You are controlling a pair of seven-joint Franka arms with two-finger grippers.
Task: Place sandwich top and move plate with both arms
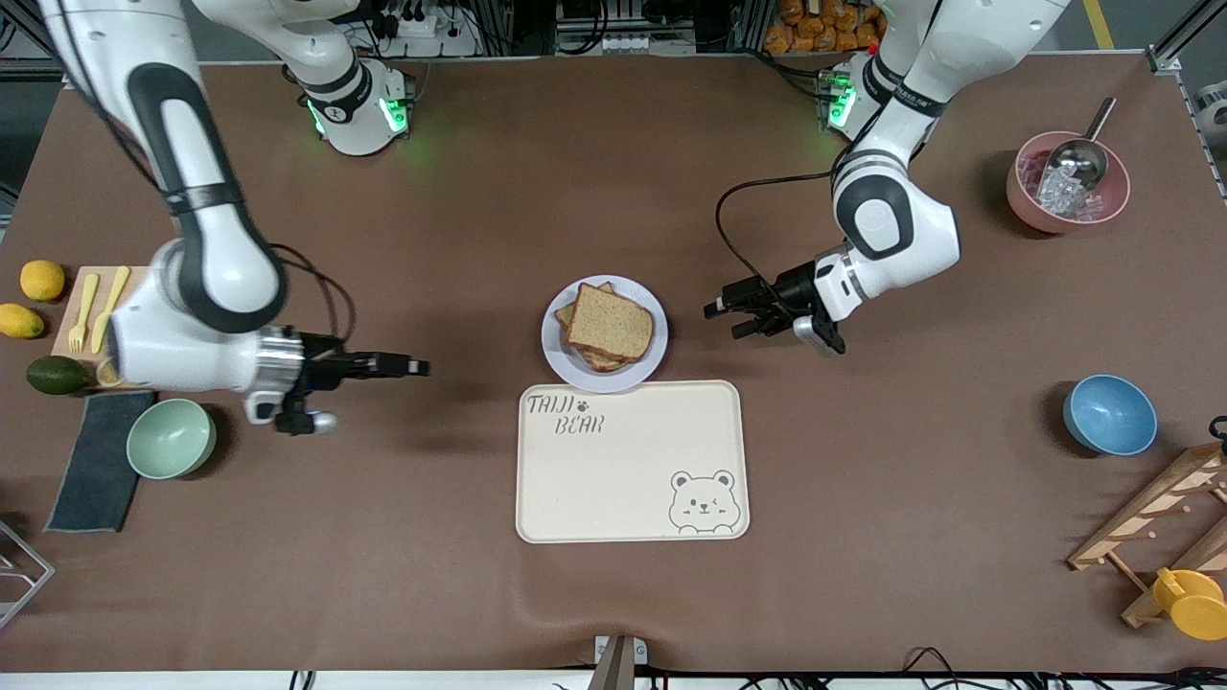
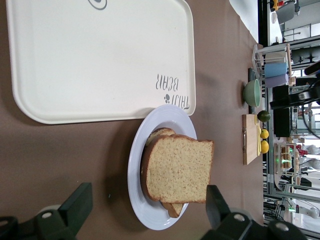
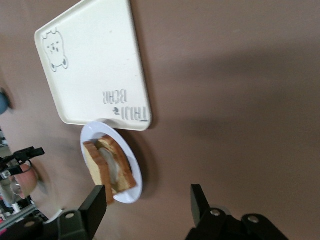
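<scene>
The sandwich top (image 1: 611,323) already lies on the stack on the plate (image 1: 560,356), just beside the bear tray (image 1: 633,479). My left gripper (image 1: 730,318) and right gripper (image 1: 407,367) flank it, both spread and empty — I should close in level on the two rims together.

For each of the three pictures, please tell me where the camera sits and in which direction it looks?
Front view: high across the table, facing both arms; plate, sandwich top, tray in the middle.
Left wrist view: on the left arm, looking past the open left gripper at the plate.
Right wrist view: on the right arm, open right gripper in the foreground.
All three views share plate, sandwich and tray.
</scene>
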